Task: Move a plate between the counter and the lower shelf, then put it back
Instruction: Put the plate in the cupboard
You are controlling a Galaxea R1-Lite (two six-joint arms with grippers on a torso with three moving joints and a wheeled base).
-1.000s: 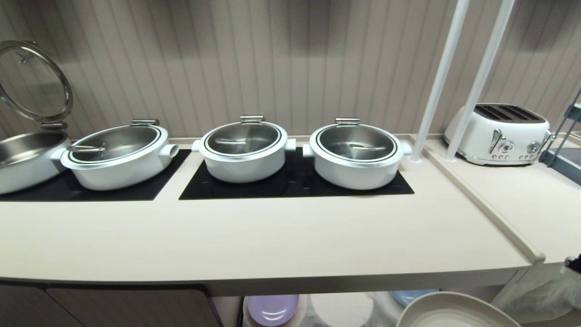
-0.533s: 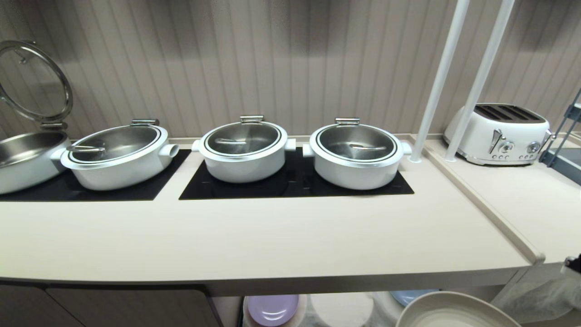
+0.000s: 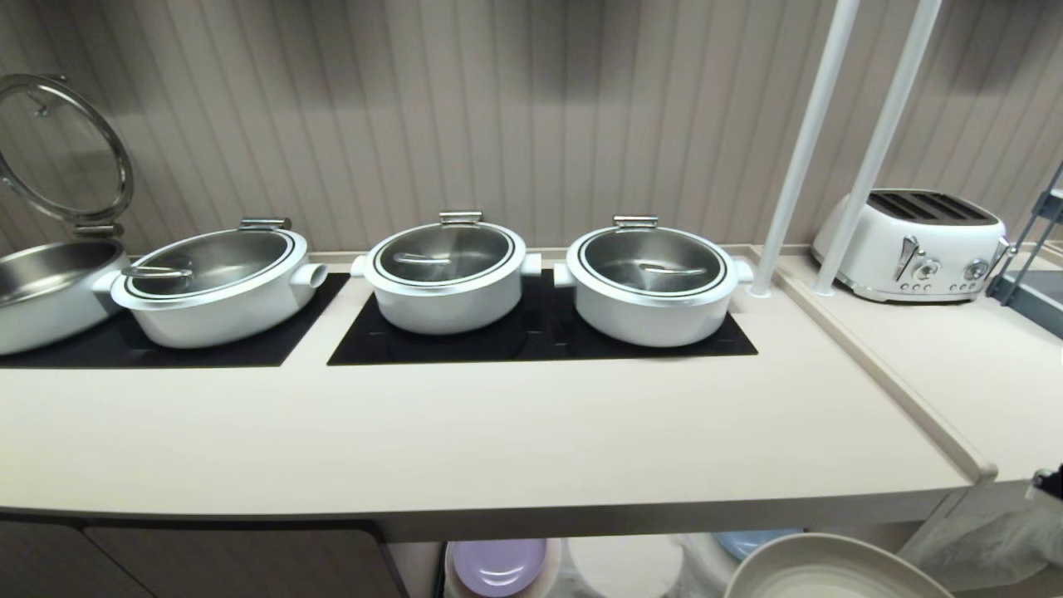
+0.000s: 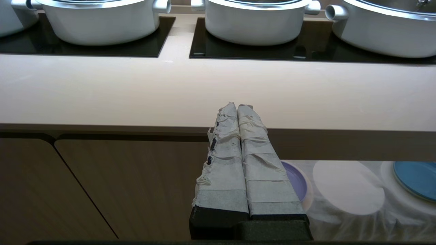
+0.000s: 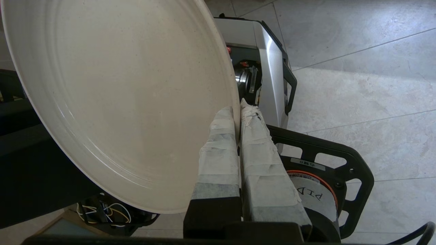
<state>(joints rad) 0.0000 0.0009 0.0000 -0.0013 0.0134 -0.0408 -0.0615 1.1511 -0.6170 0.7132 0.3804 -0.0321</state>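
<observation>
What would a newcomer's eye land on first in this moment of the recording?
The cream plate fills the right wrist view, pinched at its rim by the right end effector and held out over the floor below counter height. On the counter, three lidded white pots sit on black panels, with a white toaster at the far right. Beneath, the lower shelf shows a lilac plate and a blue plate.

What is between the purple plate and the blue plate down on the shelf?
In the left wrist view, only a bare round cloth-covered pad sits between the lilac plate and the blue plate.
</observation>
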